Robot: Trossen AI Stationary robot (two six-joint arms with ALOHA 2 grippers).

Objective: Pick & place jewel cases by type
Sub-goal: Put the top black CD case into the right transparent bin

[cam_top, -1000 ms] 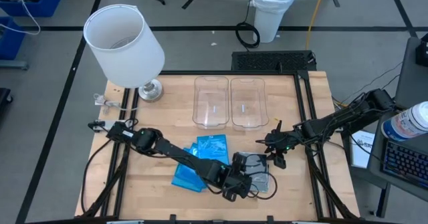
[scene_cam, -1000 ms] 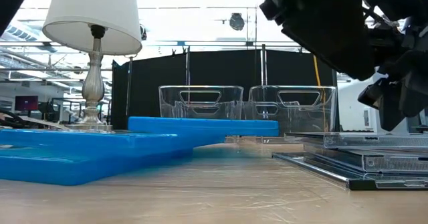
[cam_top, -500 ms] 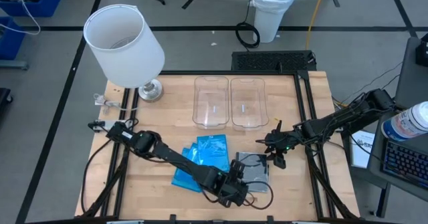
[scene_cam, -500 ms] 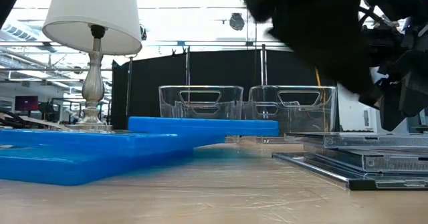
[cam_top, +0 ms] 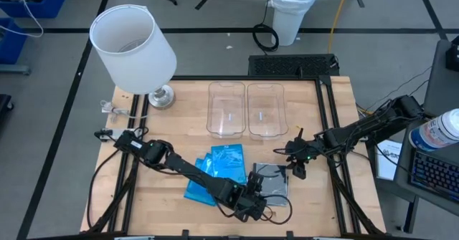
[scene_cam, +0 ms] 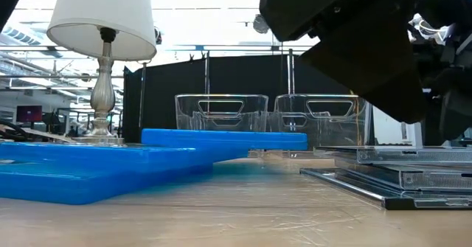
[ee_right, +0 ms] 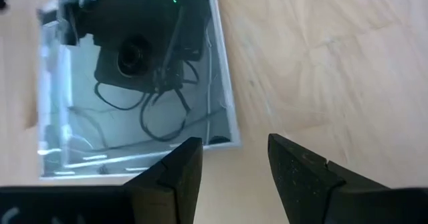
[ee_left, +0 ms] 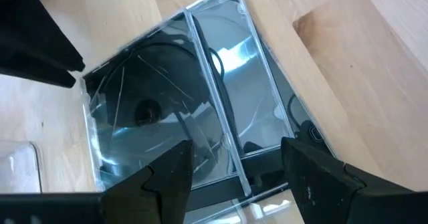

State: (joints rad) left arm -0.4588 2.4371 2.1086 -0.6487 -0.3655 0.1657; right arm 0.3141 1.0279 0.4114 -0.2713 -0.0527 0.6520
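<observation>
The left pincer (cam_top: 259, 199) hangs at the bench's six o'clock edge, its fingers (ee_left: 167, 184) apart and empty over the left edge of the dark grey jewel cases (cam_top: 271, 180). The right pincer (cam_top: 297, 162) hovers just beyond that stack's two o'clock corner, fingers (ee_right: 301, 177) apart, holding nothing. The blue jewel cases (cam_top: 219, 170) lie at nine o'clock of the grey stack. Two clear bins (cam_top: 246, 109) sit toward the bench's (cam_top: 172, 140) twelve o'clock edge, a lamp (cam_top: 134, 50) at its ten o'clock corner.
</observation>
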